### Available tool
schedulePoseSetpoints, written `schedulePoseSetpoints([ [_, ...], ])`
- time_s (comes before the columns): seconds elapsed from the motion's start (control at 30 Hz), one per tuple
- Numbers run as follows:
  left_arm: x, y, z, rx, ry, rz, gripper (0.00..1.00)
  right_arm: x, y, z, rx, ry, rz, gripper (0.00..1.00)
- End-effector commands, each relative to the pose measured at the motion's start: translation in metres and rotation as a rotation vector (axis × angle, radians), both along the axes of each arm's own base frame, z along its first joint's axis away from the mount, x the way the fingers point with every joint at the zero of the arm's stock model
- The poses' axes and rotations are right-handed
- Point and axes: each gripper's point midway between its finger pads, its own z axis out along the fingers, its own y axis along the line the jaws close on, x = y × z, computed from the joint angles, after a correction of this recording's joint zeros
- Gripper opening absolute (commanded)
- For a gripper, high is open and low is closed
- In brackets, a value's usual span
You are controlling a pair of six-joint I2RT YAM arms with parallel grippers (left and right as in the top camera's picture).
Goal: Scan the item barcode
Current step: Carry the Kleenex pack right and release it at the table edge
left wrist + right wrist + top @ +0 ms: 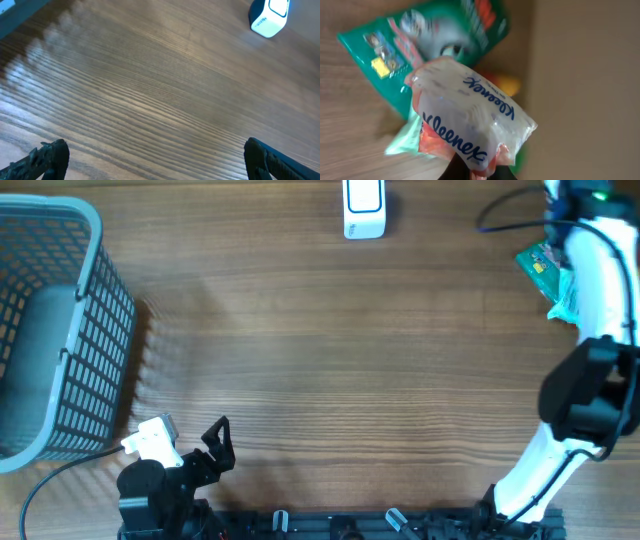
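Kleenex pack (470, 120), clear film with blue lettering and orange showing at its lower edge, fills the right wrist view. The right claw (477, 172) is pressed together on the pack's bottom end, pinching it and holding it tilted above the bench (350, 360). Only the dark tips of that claw show at the frame's lower edge.

Beneath the pack lies a green packet (420, 40) with printed pictures, flat on the wood. A mint wrapper (402, 142) pokes out to the pack's lower left, and something yellow-orange sits blurred behind it. From overhead all this is at the far right of the bench, where the white right arm (600, 280) covers most of it, so the pack itself cannot be made out there.

A white scanner (363, 210) stands at the far edge near the middle, well apart from the pack. The left claw (152, 160) is spread wide over bare wood at the near left, holding nothing. A grey mesh basket (100, 330) sits at the left edge.
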Motion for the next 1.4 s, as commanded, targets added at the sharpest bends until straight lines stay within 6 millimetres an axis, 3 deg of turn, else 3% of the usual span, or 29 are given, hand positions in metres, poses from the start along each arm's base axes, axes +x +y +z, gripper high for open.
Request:
schedulePoseSetpoints([
  [0.0,0.0,-0.003,0.002,-0.01,-0.01,-0.01,1.0,-0.026,-0.012,-0.056,0.295,-0.135,-0.33,0.04],
  [0.17,0.0,-0.003,0.002,-0.01,-0.01,-0.01,1.0,-0.082,-0.041,-0.105,0.299,-0.088,-0.577,0.04],
  [0.3,0.0,-0.003,0.002,-0.011,-0.01,-0.01,1.0,-0.125,-0.064,-0.127,0.216,-0.087,-0.763,0.04],
  [0.33,0.0,-0.003,0.002,-0.011,-0.01,-0.01,1.0,-0.131,-0.067,-0.131,0.216,-0.081,-0.777,0.23],
  [0.37,0.0,-0.003,0.002,-0.01,-0.01,-0.01,1.0,-0.133,-0.069,-0.132,0.228,-0.084,-0.786,0.88],
  [0.4,0.0,-0.003,0.002,-0.011,-0.01,-0.01,1.0,-0.13,-0.067,-0.132,0.256,-0.089,-0.784,1.0],
  [0.47,0.0,-0.003,0.002,-0.011,-0.01,-0.01,1.0,-0.121,-0.06,-0.118,0.315,-0.114,-0.768,1.0],
  [0.6,0.0,-0.003,0.002,-0.01,-0.01,-0.01,1.0,-0.087,-0.034,-0.057,0.442,-0.246,-0.669,1.0],
  [0.63,0.0,-0.003,0.002,-0.011,-0.01,-0.01,1.0,-0.076,-0.02,-0.027,0.506,-0.315,-0.618,1.0],
  [0.67,0.0,-0.003,0.002,-0.01,-0.01,-0.01,1.0,-0.071,-0.01,-0.01,0.548,-0.356,-0.584,1.0],
  [0.7,0.0,-0.003,0.002,-0.011,-0.01,-0.01,1.0,-0.063,0.02,0.039,0.671,-0.463,-0.478,1.0],
  [0.83,0.0,-0.003,0.002,-0.01,-0.01,-0.01,1.0,-0.085,0.085,0.136,0.893,-0.632,-0.247,0.99],
  [0.93,0.0,-0.003,0.002,-0.011,-0.01,-0.01,1.0,-0.12,0.12,0.184,0.976,-0.699,-0.13,1.0],
  [1.03,0.0,-0.003,0.002,-0.011,-0.01,-0.01,1.0,-0.15,0.132,0.222,0.959,-0.801,-0.07,1.0],
  [1.17,0.0,-0.003,0.002,-0.011,-0.01,-0.01,1.0,-0.184,0.144,0.256,0.933,-0.906,-0.012,1.0],
  [1.27,0.0,-0.003,0.002,-0.011,-0.01,-0.01,1.0,-0.204,0.151,0.269,0.916,-0.945,0.014,1.0],
  [1.37,0.0,-0.003,0.002,-0.01,-0.01,-0.01,1.0,-0.223,0.159,0.264,0.925,-0.922,-0.003,1.0],
])
